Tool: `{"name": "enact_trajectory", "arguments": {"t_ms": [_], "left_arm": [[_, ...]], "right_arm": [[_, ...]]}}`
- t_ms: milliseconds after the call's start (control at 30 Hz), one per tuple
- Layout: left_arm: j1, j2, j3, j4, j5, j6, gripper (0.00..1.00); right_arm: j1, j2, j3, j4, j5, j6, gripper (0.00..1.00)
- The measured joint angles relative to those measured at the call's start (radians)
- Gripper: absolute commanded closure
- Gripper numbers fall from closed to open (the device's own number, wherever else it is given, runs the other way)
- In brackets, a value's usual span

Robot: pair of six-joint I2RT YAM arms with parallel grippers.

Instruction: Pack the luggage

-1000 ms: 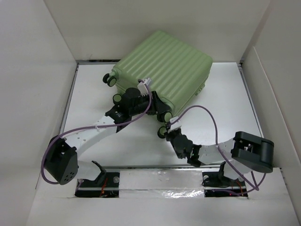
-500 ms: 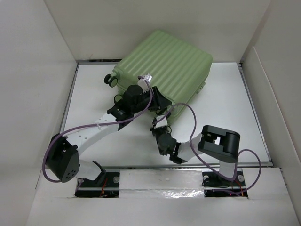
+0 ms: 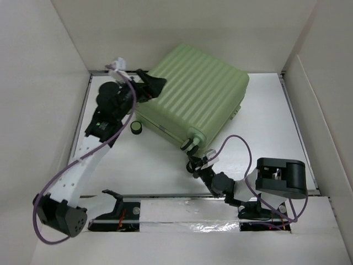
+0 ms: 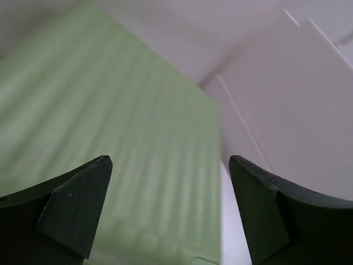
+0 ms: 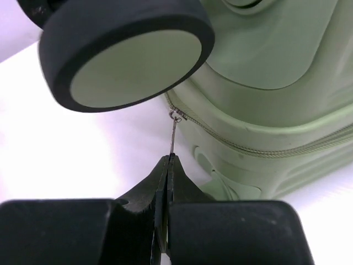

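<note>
Most looks done: your pale green ribbed hard-shell suitcase (image 3: 196,94) lies closed at 12 o'clock on the white table (image 3: 276,127). Your right gripper (image 5: 168,163) pinches its thin metal zipper pull (image 5: 173,132) at the 6 o'clock corner. Your left gripper (image 4: 170,165) gapes empty at 10 o'clock. Zipping likely remains.

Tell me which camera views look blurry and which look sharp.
Left wrist: the pale green ribbed hard-shell suitcase is smeared soft, as by motion blur; top external: evenly lit and sharp except for the motion-blurred left arm, soft shadows only; right wrist: the thin metal zipper pull and black-rimmed wheel are crisp.
</note>
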State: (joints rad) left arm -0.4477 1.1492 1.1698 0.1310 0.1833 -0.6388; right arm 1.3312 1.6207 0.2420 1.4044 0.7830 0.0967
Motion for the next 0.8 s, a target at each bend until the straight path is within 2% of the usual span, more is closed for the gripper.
{"name": "enact_trajectory", "arguments": {"t_ms": [67,133,167,200,300,400,433,467,567,800], "left_arm": [[0.105,-0.057,0.001,-0.08,-0.023,0.035,0.19],[0.186,-0.112,0.003,-0.183,-0.047,0.088,0.16],[0.216,-0.135,0.002,-0.234,-0.072,0.116,0.14],[0.233,-0.155,0.001,-0.285,-0.103,0.144,0.12],[0.247,-0.204,-0.041,-0.39,-0.19,0.232,0.09],[0.261,-0.211,-0.103,-0.449,-0.212,0.324,0.03],[0.261,-0.198,-0.118,-0.463,-0.212,0.352,0.03],[0.264,-0.18,-0.124,-0.478,-0.211,0.376,0.02],[0.267,-0.11,-0.124,-0.489,-0.215,0.435,0.01],[0.267,0.039,-0.083,-0.481,-0.261,0.55,0.01]], "right_arm": [[0.003,0.0,-0.004,0.003,-0.019,0.014,1.0],[0.004,0.0,-0.006,0.005,-0.033,0.022,0.93],[0.004,-0.002,-0.012,0.012,-0.039,0.027,0.97],[0.004,-0.007,-0.019,0.013,-0.053,0.03,1.0],[0.008,-0.026,-0.031,-0.003,-0.108,0.04,1.0],[0.037,-0.032,-0.029,-0.046,-0.189,0.056,0.6],[0.045,-0.039,-0.029,-0.06,-0.208,0.061,0.43],[0.048,-0.051,-0.033,-0.069,-0.224,0.067,0.37],[0.051,-0.124,-0.076,-0.085,-0.249,0.08,0.25],[0.051,-0.439,-0.111,-0.207,-0.268,0.087,0.22]]}}
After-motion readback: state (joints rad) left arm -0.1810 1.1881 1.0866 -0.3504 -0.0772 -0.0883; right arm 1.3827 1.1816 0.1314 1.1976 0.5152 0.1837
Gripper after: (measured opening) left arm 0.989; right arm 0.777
